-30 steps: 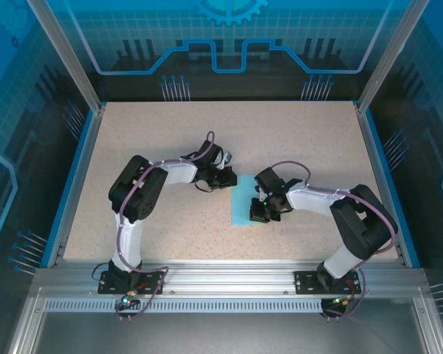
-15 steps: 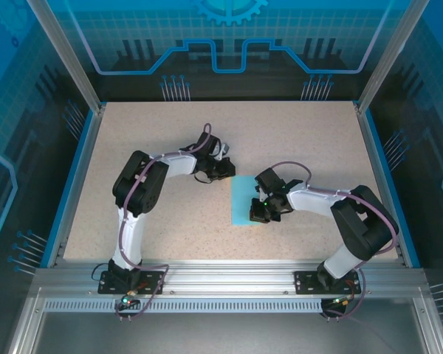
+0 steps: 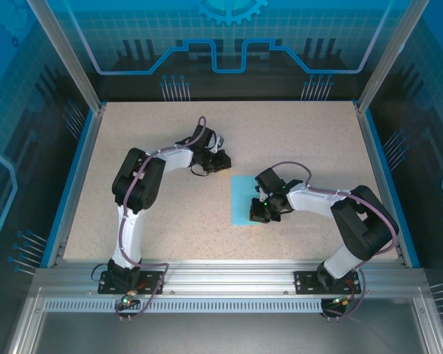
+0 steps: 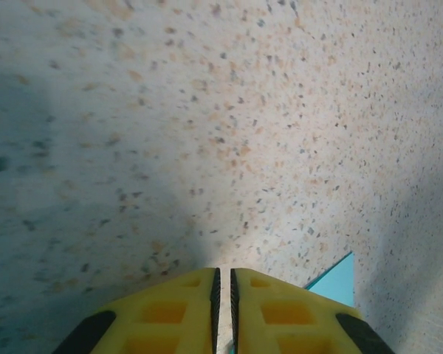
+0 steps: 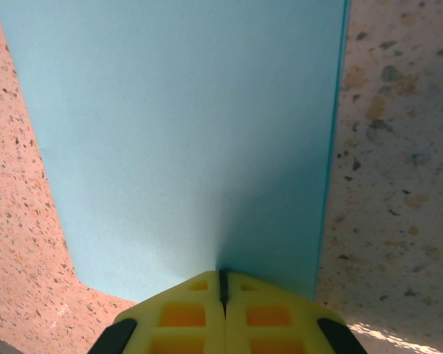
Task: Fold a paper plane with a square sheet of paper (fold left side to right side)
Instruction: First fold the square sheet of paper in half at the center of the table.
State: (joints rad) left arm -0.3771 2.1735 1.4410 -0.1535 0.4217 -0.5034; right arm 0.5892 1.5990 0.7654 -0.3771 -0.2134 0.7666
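Right fingers (image 5: 207,299) are pressed together, the pads meeting in a single dark seam with nothing clamped between them. Their tips stand low over the sheet of paper (image 5: 184,133) close to one of its edges and appear to bear down on it. The sheet spreads away from them as a flat cyan panel. Along its long edge on the right of this wrist view a double line shows, as of two layers lying flush. From above, the right fingers (image 3: 261,214) sit on the near right part of the sheet of paper (image 3: 242,195). It lies flat near the middle of the worktop (image 3: 155,214) as a rectangle narrower than a square, its long axis running from the near side to the far side. Left fingers (image 4: 196,299) are all but together, with a thin slit between the pads and nothing in it. Beneath them is bare worktop (image 4: 207,110), with one cyan corner of the sheet of paper (image 4: 338,274) just beside them to their right. From above, the left fingers (image 3: 220,159) stand clear of the paper, just beyond its far left corner. Judgement: the left-to-right fold appears made. The coming move turns on the sheet lying to the near right of the left fingers, while the right arm, set on it, is the nearer and placed to pin it.
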